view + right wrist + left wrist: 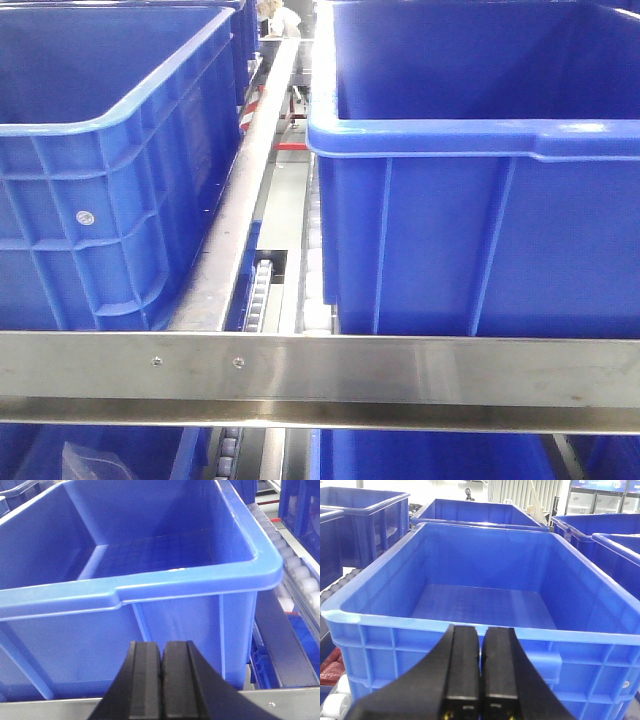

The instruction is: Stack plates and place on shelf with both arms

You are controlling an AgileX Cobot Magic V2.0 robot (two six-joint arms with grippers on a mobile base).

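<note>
Wrist views show left end effector (480, 680) and right end effector (161, 680) pinched closed, empty, crates at twelve o'clock. No plates visible anywhere; blind reaching risks striking a crate rim (150, 592).

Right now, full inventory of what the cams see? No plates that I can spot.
Crates: blue plastic; two on the rack in the front view, left and right; more behind in the left wrist view.
Crate before left wrist: one, blue, empty inside.
Crate before right wrist: one, blue, empty as far as visible.
Rack rail: one, steel, across the front.
Roller tracks: white, beside the crates.
Plates: none in view.
Left gripper: black, shut, empty.
Right gripper: black, shut, empty.
</note>
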